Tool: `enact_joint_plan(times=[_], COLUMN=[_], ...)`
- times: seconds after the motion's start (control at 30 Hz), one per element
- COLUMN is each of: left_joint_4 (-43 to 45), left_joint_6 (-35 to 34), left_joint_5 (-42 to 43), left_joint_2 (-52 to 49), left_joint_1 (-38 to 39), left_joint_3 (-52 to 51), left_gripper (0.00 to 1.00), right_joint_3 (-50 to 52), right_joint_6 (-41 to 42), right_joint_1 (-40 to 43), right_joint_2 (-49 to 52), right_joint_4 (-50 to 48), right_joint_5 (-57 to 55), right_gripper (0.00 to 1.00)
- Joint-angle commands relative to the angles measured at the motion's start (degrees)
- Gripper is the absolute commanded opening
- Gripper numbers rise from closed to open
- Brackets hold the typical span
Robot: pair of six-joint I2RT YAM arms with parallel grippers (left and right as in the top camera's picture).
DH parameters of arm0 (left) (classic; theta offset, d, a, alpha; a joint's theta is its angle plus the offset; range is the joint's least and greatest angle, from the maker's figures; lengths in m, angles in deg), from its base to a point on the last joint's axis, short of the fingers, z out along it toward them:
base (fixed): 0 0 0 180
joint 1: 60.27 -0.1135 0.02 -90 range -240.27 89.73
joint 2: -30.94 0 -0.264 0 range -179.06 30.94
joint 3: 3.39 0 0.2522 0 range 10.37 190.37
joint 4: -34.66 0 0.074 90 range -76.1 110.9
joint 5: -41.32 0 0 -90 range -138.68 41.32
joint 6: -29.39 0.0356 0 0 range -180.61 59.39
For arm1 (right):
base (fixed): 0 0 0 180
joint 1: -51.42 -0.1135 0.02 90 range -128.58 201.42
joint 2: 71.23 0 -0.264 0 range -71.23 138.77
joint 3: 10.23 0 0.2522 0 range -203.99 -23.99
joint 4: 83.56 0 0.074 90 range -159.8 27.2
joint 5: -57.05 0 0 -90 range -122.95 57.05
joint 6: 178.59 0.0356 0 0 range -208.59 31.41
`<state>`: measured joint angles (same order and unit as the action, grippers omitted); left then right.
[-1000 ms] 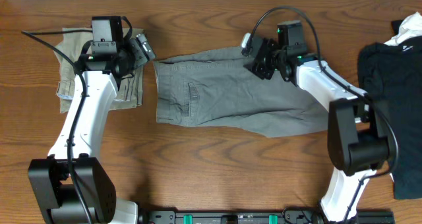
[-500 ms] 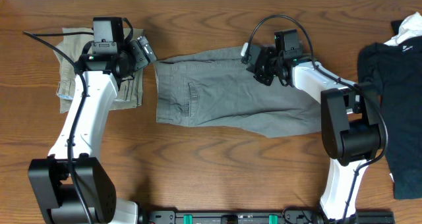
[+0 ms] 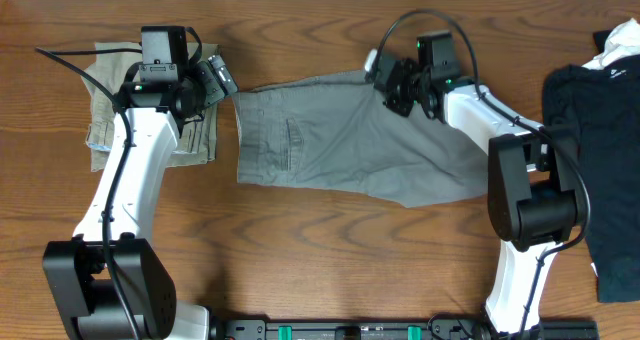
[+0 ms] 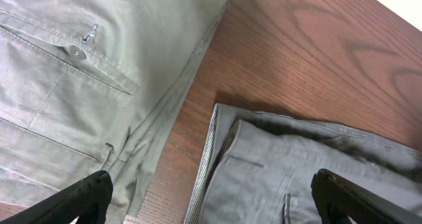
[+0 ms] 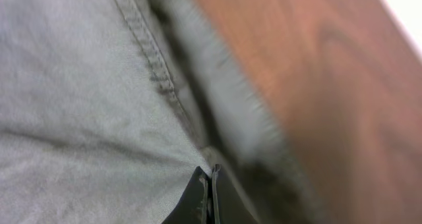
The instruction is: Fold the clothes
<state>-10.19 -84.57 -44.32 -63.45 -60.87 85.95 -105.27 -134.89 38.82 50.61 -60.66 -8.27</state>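
Note:
The clothes (image 3: 340,145), a wrinkled mid-grey pair of shorts, lie spread flat across the middle of the table. My right gripper (image 3: 386,81) is at their far upper edge, its fingers pinched shut on the fabric by a stitched seam (image 5: 155,66). In the right wrist view that gripper (image 5: 211,184) shows no gap, and grey cloth (image 5: 79,112) fills the left. My left gripper (image 3: 216,77) hangs open above the waistband end. In the left wrist view the left gripper (image 4: 214,196) spans the waistband corner (image 4: 217,151) and bare wood, touching nothing.
Folded khaki trousers (image 3: 105,130) lie at the far left under the left arm and also show in the left wrist view (image 4: 59,85). A black garment (image 3: 600,130) with a white piece (image 3: 622,42) covers the right edge. Bare wood runs along the front.
My right gripper has shut on the upper edge of the grey cloth, and the fabric near it has shifted a little. The left arm has not moved.

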Motion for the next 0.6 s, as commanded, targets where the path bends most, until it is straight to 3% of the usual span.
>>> enact_joint_plan(times=[0.0, 0.37, 0.57], left_joint_4=[-0.17, -0.17, -0.17], left_joint_6=[0.28, 0.28, 0.28], left_joint_5=[0.15, 0.15, 0.15], left_joint_2=[-0.07, -0.07, -0.07], left_joint_1=[-0.02, -0.02, -0.02], left_joint_3=[0.37, 0.37, 0.37], left_gripper=[0.98, 0.98, 0.98], right_joint_3=[-3.93, -4.85, -4.87], right_joint_6=[1.70, -0.15, -0.26], right_joint_1=[0.15, 0.17, 0.11], right_joint_2=[-0.02, 2.49, 9.01], right_joint_4=[0.55, 0.37, -5.97], right_joint_5=[0.85, -1.79, -2.21], right_gripper=[0.01, 0.01, 0.01])
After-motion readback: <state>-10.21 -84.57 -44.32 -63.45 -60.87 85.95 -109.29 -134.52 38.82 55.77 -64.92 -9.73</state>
